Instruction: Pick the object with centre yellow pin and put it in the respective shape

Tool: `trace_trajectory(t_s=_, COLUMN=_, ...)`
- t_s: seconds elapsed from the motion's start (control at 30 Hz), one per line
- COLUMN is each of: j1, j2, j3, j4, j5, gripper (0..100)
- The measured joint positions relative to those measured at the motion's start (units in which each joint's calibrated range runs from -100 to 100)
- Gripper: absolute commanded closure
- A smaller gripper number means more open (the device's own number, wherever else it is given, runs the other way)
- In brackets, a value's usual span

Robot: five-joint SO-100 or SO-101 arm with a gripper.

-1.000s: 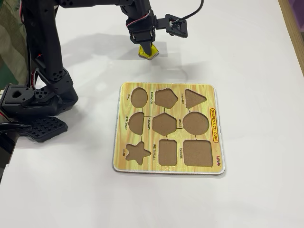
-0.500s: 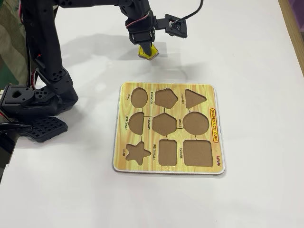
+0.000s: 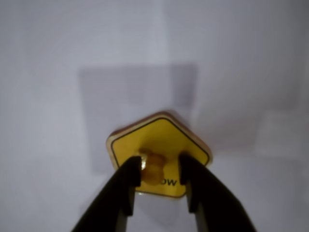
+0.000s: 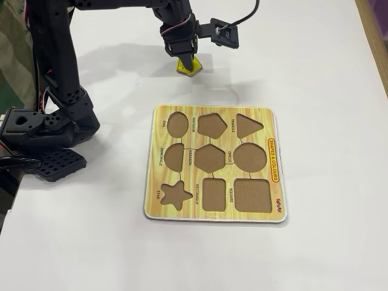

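A yellow pentagon piece (image 3: 159,135) with a black border and a yellow centre pin (image 3: 153,173) lies on the white table. In the fixed view the piece (image 4: 189,68) is above the puzzle board (image 4: 276,163). My gripper (image 3: 160,164) has its two black fingers either side of the pin. The left finger (image 3: 130,179) touches the pin and the right finger (image 3: 193,179) stands a little off it. The jaws are partly open. In the fixed view the gripper (image 4: 187,59) points straight down on the piece. The board's pentagon hole (image 4: 211,125) is empty.
The board holds several empty shape holes: oval, triangle, semicircle, hexagon, circle, star, rectangle, square. The arm's black base (image 4: 42,130) stands at the left. A wooden edge (image 4: 377,42) runs along the table's right side.
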Motion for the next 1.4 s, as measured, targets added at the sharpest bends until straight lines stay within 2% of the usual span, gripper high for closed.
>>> trace_trajectory(t_s=0.4, j1=0.09, j2=-0.09, j3=1.08, j4=0.00, j5=0.00, gripper=92)
trace_trajectory(t_s=0.57, j1=0.09, j2=-0.09, j3=1.35, j4=0.00, j5=0.00, gripper=99)
trace_trajectory(t_s=1.17, j1=0.09, j2=-0.26, j3=2.16, j4=0.00, j5=0.00, gripper=99)
trace_trajectory(t_s=1.4, j1=2.81, j2=-2.49, j3=2.88, j4=0.60, j5=0.00, gripper=99)
